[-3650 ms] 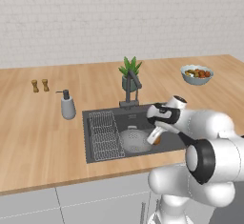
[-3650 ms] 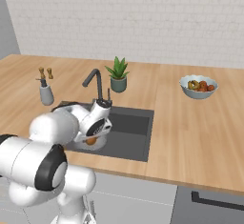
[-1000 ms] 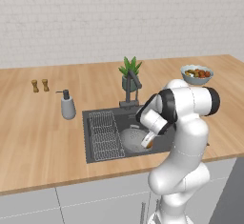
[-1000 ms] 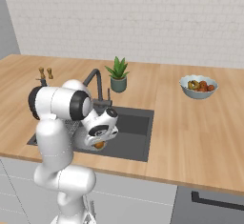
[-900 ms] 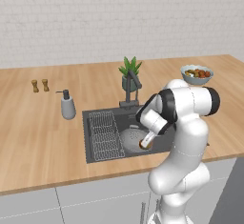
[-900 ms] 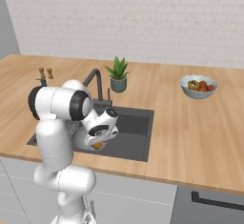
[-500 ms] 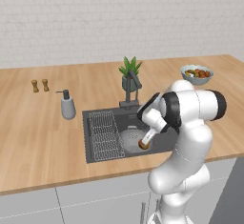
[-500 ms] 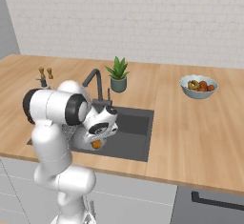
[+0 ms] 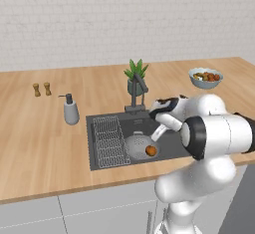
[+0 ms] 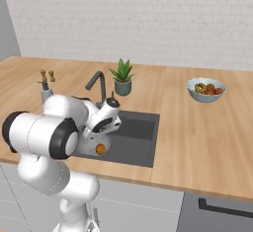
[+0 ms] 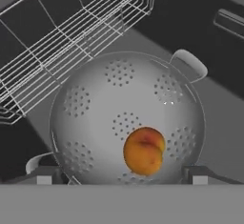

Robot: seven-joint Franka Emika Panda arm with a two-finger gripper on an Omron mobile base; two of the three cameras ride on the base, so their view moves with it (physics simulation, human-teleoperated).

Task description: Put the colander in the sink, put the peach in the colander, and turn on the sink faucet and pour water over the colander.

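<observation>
— Location of peach [image 11: 144,150]?
— Lying loose inside colander [image 11: 127,118], on floor of sink [image 9: 169,146], beside wire rack [image 11: 71,32].
— Gripper [image 11: 121,174]?
— Spread wide above, pinching nothing.
— Handling?
— Probably soft, round, prone to rolling; best pinched gently across middle.

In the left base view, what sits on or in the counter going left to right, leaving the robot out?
Two small shakers → soap dispenser → wire rack in the sink → colander → peach → fruit bowl.
</observation>
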